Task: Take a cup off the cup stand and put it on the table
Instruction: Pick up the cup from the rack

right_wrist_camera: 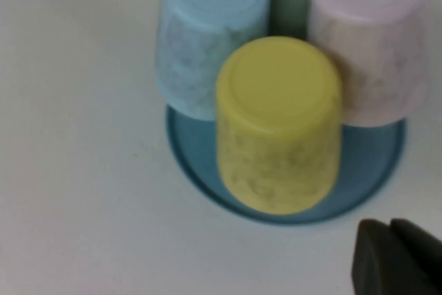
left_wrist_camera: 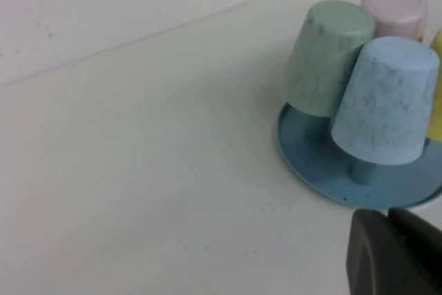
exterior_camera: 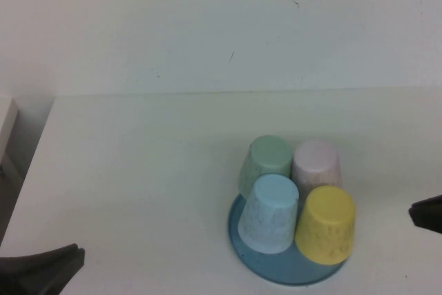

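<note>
The pale yellow cup [exterior_camera: 326, 224] stands upside down on the front right of the round blue cup stand [exterior_camera: 276, 272], which rests on the off-white table [exterior_camera: 138, 170]. In the right wrist view the cup [right_wrist_camera: 280, 126] fills the middle, over the stand's tray [right_wrist_camera: 376, 164]. My right gripper [exterior_camera: 414, 212] is at the right edge, apart from the cup, shut and empty; it also shows in the right wrist view [right_wrist_camera: 390, 224]. My left gripper [exterior_camera: 72, 257] is high above the table at the front left, shut and empty; its wrist view [left_wrist_camera: 388, 213] shows it short of the stand [left_wrist_camera: 311, 157].
A light blue cup [exterior_camera: 271, 212], a green cup [exterior_camera: 266, 160] and a pink cup [exterior_camera: 316, 162] also sit upside down on the stand. The wall rises behind the table's far edge. The table's left edge runs along the left side.
</note>
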